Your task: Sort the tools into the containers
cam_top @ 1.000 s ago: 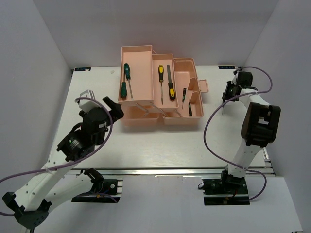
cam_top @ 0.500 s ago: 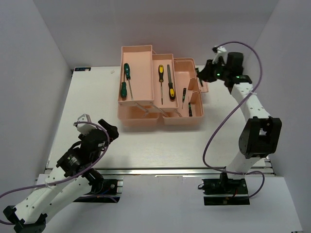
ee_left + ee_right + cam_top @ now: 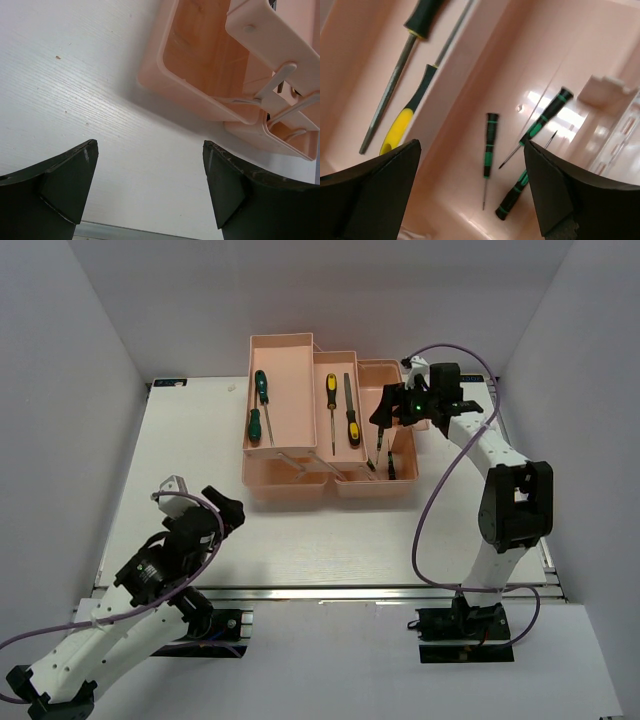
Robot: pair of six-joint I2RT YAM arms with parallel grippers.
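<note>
The salmon-pink toolbox [image 3: 300, 490] stands open at the back centre. Two green-handled screwdrivers [image 3: 258, 405] lie in its left tray, and a yellow-and-black one and a file lie in the middle tray. My right gripper [image 3: 381, 417] hovers open over the right compartment [image 3: 470, 80], with nothing between its fingers [image 3: 380, 185]. Below it lie three thin black-green precision screwdrivers [image 3: 489, 145], and a yellow-handled file [image 3: 400, 127] shows in the neighbouring tray. My left gripper [image 3: 224, 507] is open and empty above the bare table [image 3: 75, 90], near the toolbox's front left corner [image 3: 200, 80].
The toolbox's lid flap and latch [image 3: 415, 420] stick out to the right, beside my right wrist. White walls close in the table on the left, back and right. Plastic hinge arms [image 3: 280, 85] link the toolbox's tiers.
My right arm has swung from the table's right side to above the toolbox's right compartment, and its jaws have opened. My left arm drew back toward the near left, then stayed still.
</note>
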